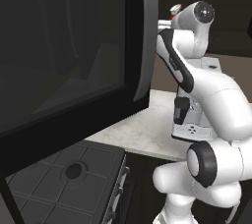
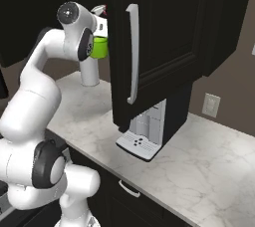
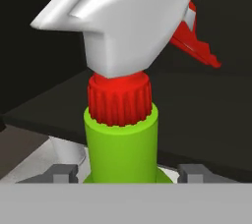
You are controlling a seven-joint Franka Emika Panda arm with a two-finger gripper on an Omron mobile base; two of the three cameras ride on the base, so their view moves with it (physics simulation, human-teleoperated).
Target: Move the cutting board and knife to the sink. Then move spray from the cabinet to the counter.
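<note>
The spray (image 3: 121,144) is a bright green bottle with a narrow neck, a ribbed red collar, a white nozzle head and a red trigger. In the right base view it (image 2: 99,47) sits high up beside the open dark cabinet door (image 2: 149,37), well above the counter (image 2: 199,166). The end effector (image 3: 129,173) has its jaws apart, one fingertip (image 3: 61,173) on each side of the bottle's neck; whether they press it I cannot tell.

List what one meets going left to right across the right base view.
Robot arm → green spray → open dark cabinet door with its silver handle → coffee machine under the cabinet → white wall outlet.
</note>
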